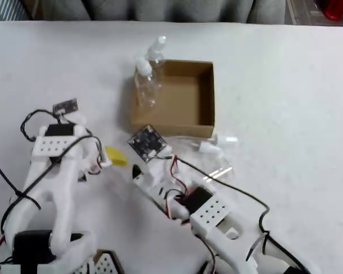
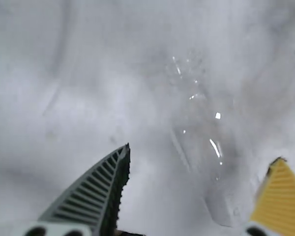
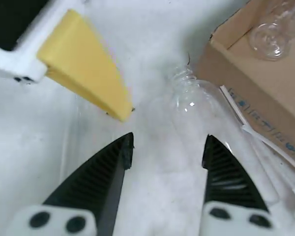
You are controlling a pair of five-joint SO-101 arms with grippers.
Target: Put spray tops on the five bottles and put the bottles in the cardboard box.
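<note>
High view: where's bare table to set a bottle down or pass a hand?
Free: the wide patch right of the cardboard box out to the table edge, and the patch left of it, past the left arm. Crowded: the box's front, where the left tool, right tool, lying bottles and spray tops meet.

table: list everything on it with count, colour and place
table: 1, white, underneath
cardboard box: 1, brown, middle of table
bottles with spray tops: 2, clear, white tops, upright in the box
uncapped bottles: 2, clear, one lying in front of the box, one under the left gripper
loose spray tops: 2, white, clear tubes, lying by the box's front right corner
left gripper: 1, grey and yellow fingers, open, low over the table
right gripper: 1, black fingers, open at the uncapped bottle by the box
</note>
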